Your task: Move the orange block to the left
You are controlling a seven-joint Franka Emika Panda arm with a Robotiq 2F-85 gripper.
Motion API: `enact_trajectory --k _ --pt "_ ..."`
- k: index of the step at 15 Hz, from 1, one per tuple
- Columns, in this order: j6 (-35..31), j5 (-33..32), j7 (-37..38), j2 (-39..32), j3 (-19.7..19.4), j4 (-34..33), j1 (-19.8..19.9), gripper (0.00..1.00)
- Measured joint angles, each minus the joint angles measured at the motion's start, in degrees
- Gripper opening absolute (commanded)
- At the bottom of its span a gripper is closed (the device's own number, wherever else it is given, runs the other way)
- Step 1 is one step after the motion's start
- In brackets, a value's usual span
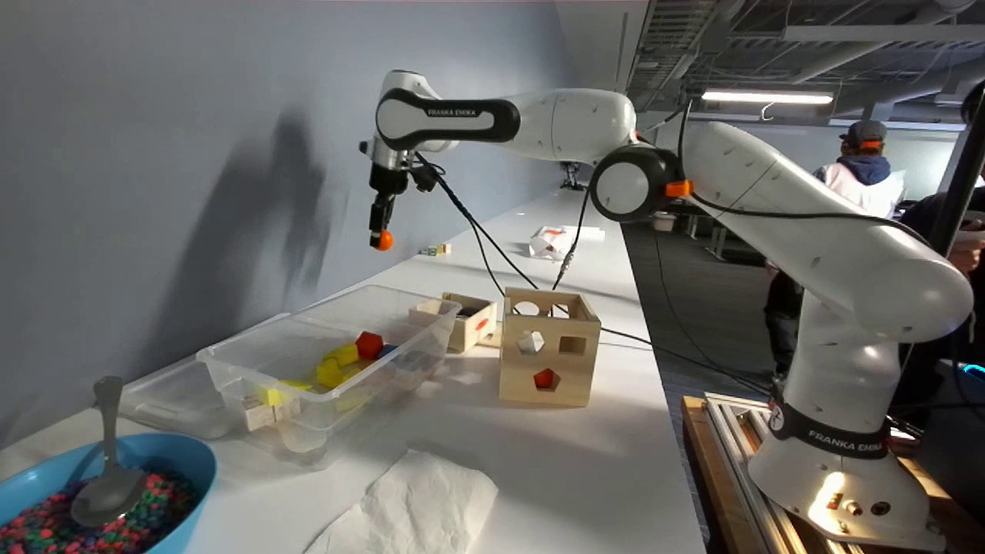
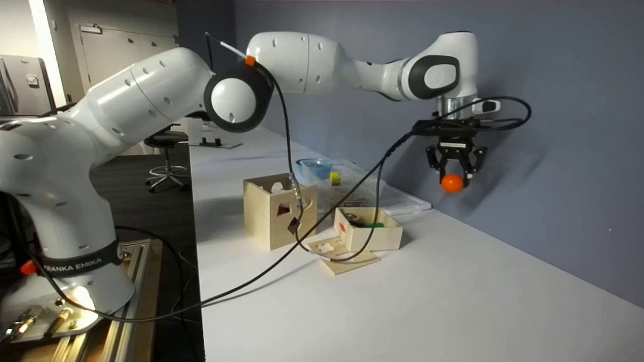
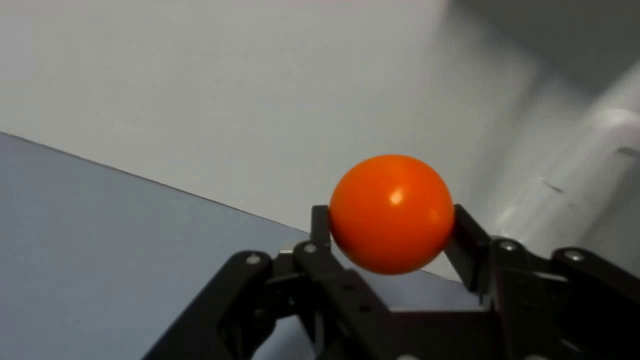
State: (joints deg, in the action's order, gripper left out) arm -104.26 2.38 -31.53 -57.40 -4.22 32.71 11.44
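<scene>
The orange thing is a smooth round ball, not a flat-sided block. The orange ball [image 1: 385, 241] hangs well above the white table at the end of the arm in an exterior view. It shows also in an exterior view [image 2: 452, 184] near the blue-grey wall, and in the wrist view [image 3: 392, 216]. My gripper [image 2: 455, 180] points down and is shut on the ball. In the wrist view the two black fingertips of the gripper [image 3: 389, 212] touch the ball on opposite sides.
A clear plastic bin [image 1: 262, 350] with coloured blocks stands along the wall. Beside it are a wooden shape-sorter cube [image 1: 550, 350], an open wooden box [image 2: 370, 236] and its flat lid [image 2: 347, 259]. A blue bowl [image 1: 204, 462] and a white napkin [image 1: 431, 500] lie nearer that camera. Cables [image 2: 322, 221] hang from the arm.
</scene>
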Motion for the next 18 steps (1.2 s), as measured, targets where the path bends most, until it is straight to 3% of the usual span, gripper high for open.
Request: enact_trajectory --k 6,12,13,15,16,18 --pt "8.94 0.03 -7.84 1.31 3.31 0.26 -7.72 0.33" --pt "19.16 0.03 -21.07 2.19 5.12 0.29 -9.41 0.33" --pt "20.92 -0.04 -23.67 2.45 5.14 0.29 -9.41 0.58" --pt "21.24 -0.02 -24.05 2.45 5.13 0.22 -9.37 0.58" --pt "21.23 -0.02 -24.04 2.38 5.13 0.22 -9.36 0.33" --pt "21.22 -0.02 -24.03 2.24 5.13 0.22 -9.37 0.33"
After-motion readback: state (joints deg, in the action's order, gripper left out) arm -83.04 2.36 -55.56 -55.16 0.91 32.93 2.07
